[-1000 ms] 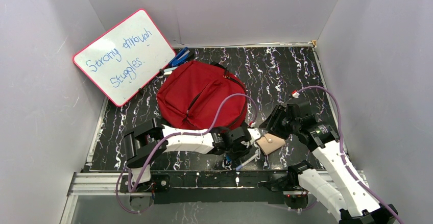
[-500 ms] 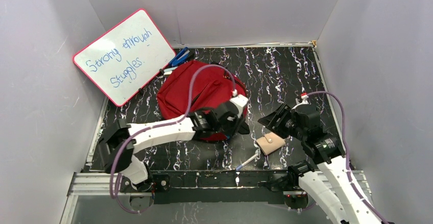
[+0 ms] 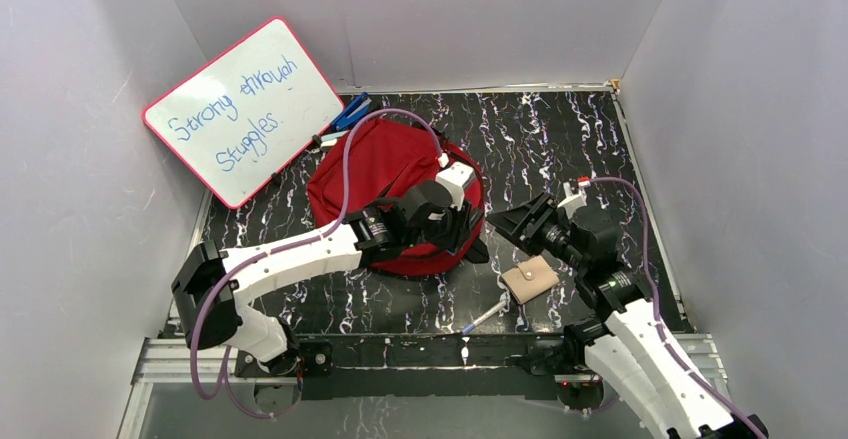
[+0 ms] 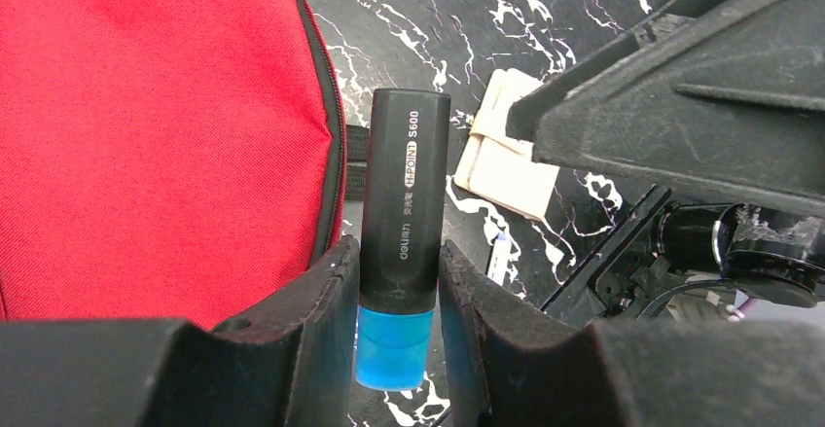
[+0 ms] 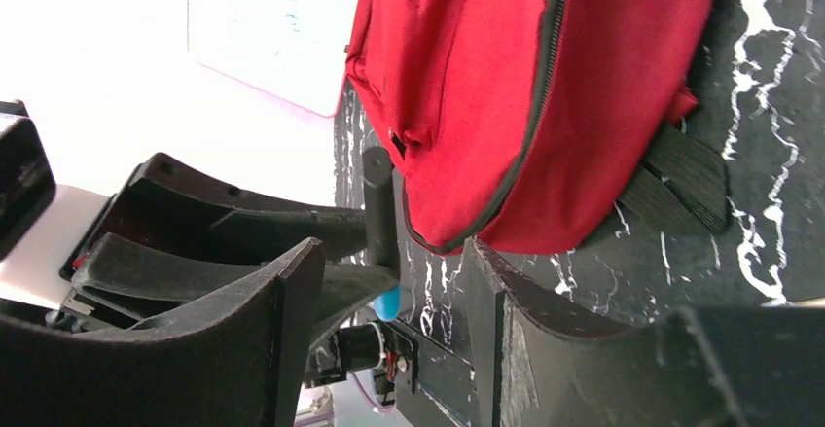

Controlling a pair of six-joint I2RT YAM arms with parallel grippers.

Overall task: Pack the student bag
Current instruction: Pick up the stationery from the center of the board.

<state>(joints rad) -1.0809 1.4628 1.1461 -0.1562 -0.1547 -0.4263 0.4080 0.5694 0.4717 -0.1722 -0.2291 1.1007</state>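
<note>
- The student bag (image 3: 390,174) lies flat on the black marbled worktop (image 3: 560,139), left of centre. Its far-left edge is near a whiteboard (image 3: 245,109) that leans against the left wall.
- From above, the left gripper (image 3: 465,239) hangs over the bag's near-right edge. The right gripper (image 3: 500,225) is just beside it and points toward it. What the left one carries cannot be made out in this view.
- The left wrist camera shows it. That gripper is clamped on a black marker (image 4: 404,203) whose barrel reads "H-POINT S600". The black end sticks out past the fingertips, and the translucent blue end sits back between the fingers.
- The same view has the bag's black-zippered edge to the marker's left. A beige wallet (image 4: 506,164) lies on the worktop beyond, to the right.
- The right wrist camera shows its own jaws standing apart with nothing between them. Through that gap the marker is seen held in the other arm's fingers, just off the bag's edge.
- A black strap (image 5: 681,179) sticking out from under the bag is clearest there.
- The top view takes in a pen (image 3: 487,315) near the worktop's front edge, just nearer than the wallet. It also shows something blue (image 3: 350,114) behind the bag by the whiteboard, too small to identify.
</note>
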